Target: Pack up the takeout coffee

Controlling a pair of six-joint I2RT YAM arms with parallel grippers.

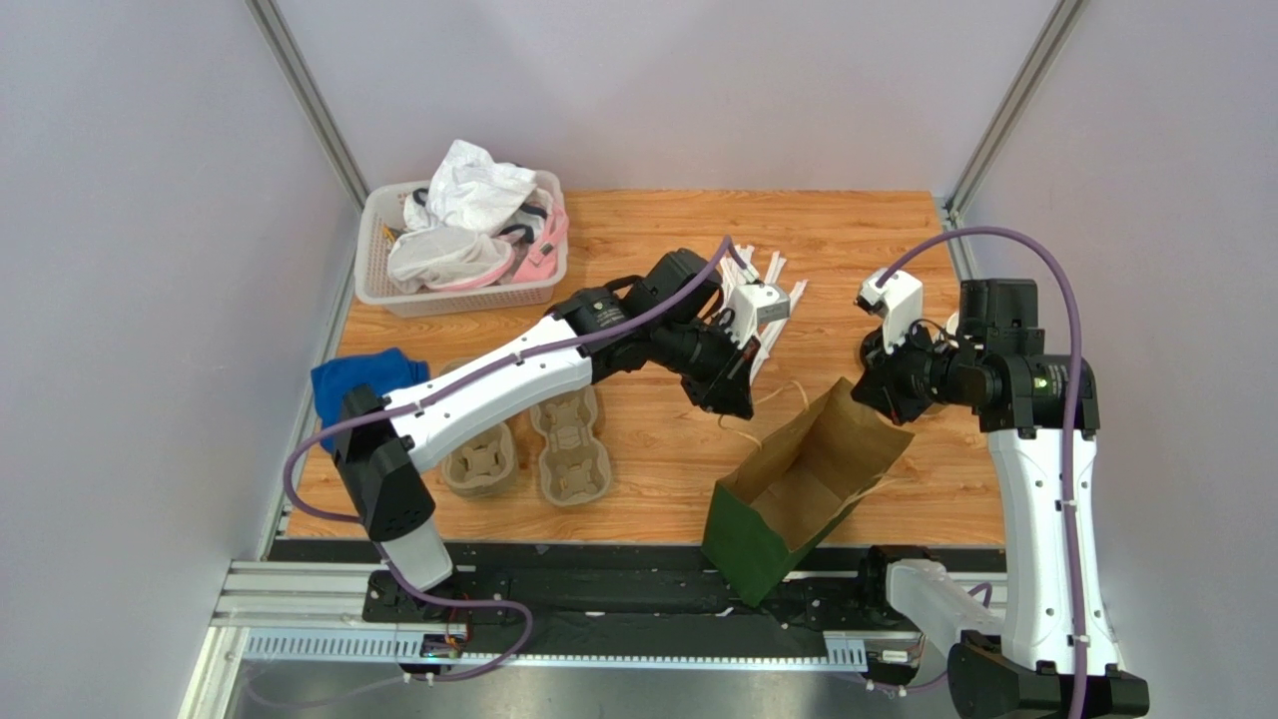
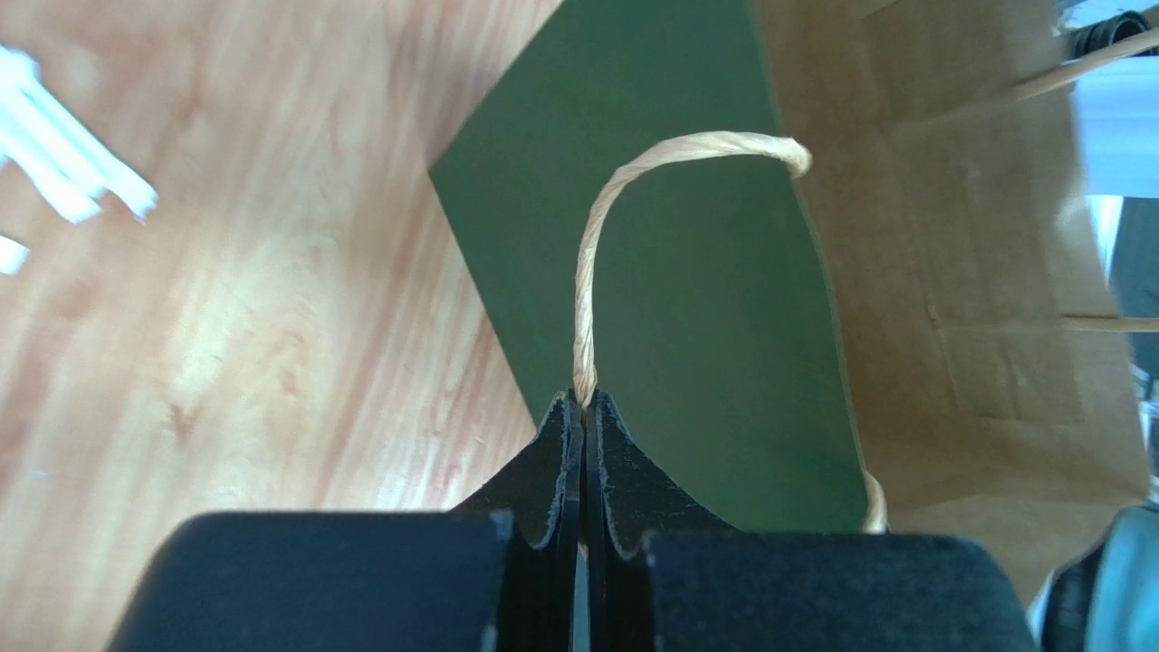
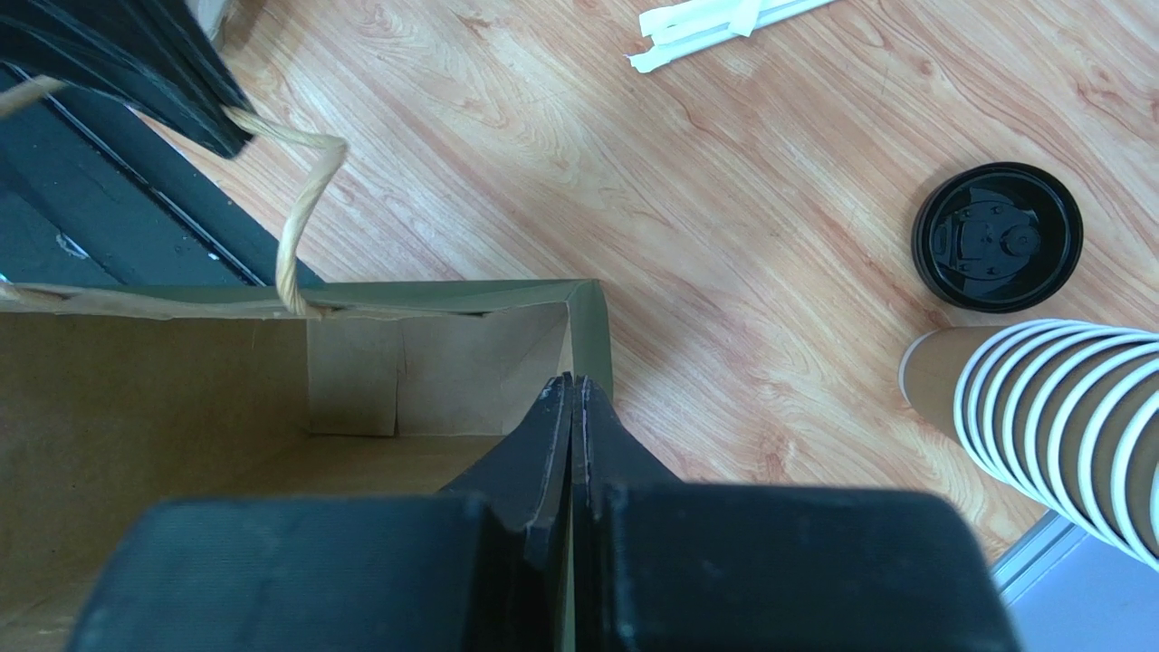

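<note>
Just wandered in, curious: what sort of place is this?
Likely a robot test bench staged as a café takeout counter: a paper bag, stacked paper cups and pulp cup carriers on a wooden table.

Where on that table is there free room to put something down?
Bare wood lies between the carriers and the bag, and at the back between basket and straws. Crowded on the right around the lid and cups.
</note>
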